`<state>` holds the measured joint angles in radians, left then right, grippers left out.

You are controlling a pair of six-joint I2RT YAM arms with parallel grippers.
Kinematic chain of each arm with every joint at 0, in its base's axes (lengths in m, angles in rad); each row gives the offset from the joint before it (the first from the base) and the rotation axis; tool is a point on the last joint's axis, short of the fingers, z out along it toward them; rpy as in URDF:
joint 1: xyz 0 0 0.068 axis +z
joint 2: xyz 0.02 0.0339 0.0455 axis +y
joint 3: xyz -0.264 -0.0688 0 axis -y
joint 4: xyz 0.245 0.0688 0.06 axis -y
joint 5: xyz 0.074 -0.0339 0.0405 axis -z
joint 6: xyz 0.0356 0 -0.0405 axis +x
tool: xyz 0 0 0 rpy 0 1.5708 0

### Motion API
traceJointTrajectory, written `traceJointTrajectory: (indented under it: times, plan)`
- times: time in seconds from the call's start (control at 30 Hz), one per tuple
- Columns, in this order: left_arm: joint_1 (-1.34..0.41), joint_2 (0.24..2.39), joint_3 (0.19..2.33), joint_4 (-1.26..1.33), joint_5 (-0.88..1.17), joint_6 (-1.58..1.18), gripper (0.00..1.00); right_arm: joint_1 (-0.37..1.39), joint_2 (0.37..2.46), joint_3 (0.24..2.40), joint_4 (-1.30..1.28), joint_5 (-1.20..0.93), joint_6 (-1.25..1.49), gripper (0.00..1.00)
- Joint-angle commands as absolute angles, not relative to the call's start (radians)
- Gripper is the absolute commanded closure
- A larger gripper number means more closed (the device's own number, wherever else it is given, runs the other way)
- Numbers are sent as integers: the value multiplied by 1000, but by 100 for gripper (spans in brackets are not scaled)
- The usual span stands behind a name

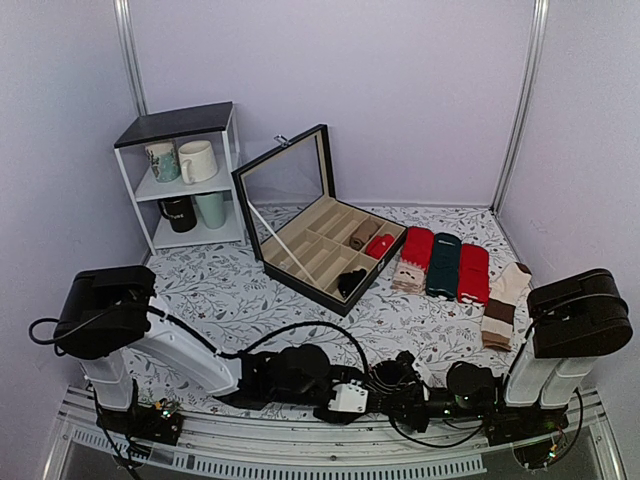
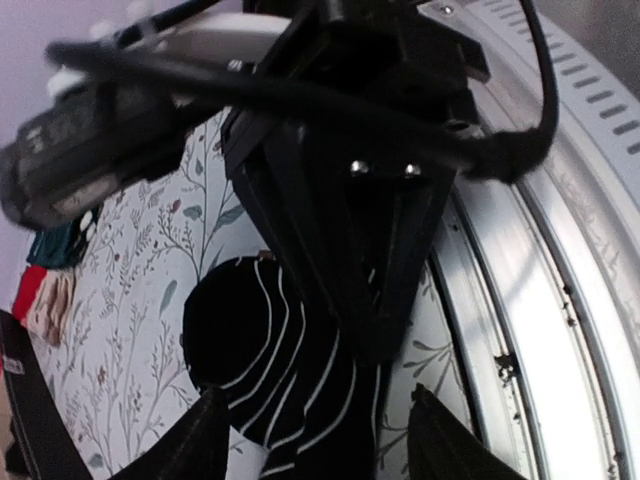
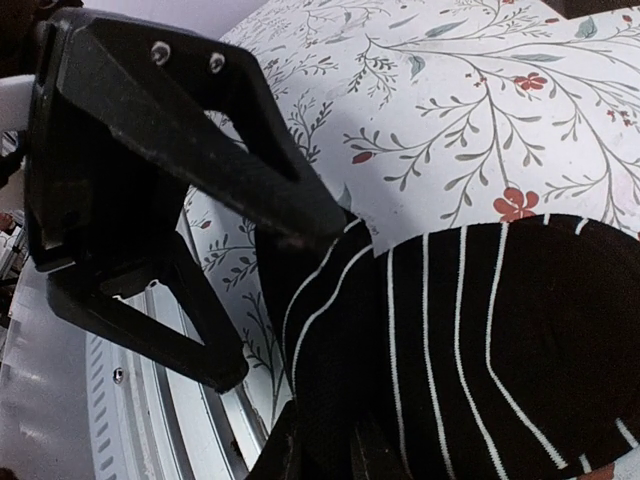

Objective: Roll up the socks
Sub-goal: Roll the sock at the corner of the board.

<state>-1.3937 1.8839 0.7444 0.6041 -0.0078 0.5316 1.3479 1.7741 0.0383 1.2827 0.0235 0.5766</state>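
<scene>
I see the floral table (image 1: pixel 230 290) carrying the open black box (image 1: pixel 305 290) at its middle. The white shelf (image 1: pixel 178 125) with mugs (image 1: pixel 197 160) stands far left, and a row of flat socks (image 1: pixel 443 265) lies right of the box. Both grippers sit low at the near edge, meeting near the centre. The left gripper (image 3: pixel 275 300) is released, its fingers spread either side of the black striped sock (image 2: pixel 250 345). The right gripper (image 2: pixel 380 345) is clenched on that sock, which lies on the cloth just beside the near metal rail (image 2: pixel 560 300).
</scene>
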Motion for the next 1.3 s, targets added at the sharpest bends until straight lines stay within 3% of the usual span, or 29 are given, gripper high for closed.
traceJointTrajectory:
  times: [0.0, 0.17, 0.5, 0.77, 0.93, 1.03, 1.13, 1.27]
  plan:
    - [-1389, 1921, 798, 524, 47, 535, 43, 1351, 1822, 12, 1051, -34, 588, 87]
    - [-1368, 1938, 816, 492, 57, 523, 57, 1351, 1821, 12, 1049, -35, 588, 87]
    - [-1351, 1955, 814, 495, 37, 492, 60, 1348, 1822, 14, 1050, -38, 590, 87]
    - [-1348, 1953, 819, 481, 71, 480, 99, 1345, 1825, 14, 1049, -41, 590, 87]
    - [-1346, 1995, 880, 325, 101, 442, 100, 1337, 1815, 14, 1046, -49, 590, 83]
    - [-1346, 1998, 890, 237, 66, 362, 100, 1336, 1760, 6, 1014, -10, 596, 73]
    - [-1343, 1989, 896, 149, 18, 272, 100, 1335, 1640, 5, 925, 54, 609, 64]
    - [-1334, 1997, 909, 58, -17, 151, 100, 1336, 1392, 66, 620, 163, 612, 55]
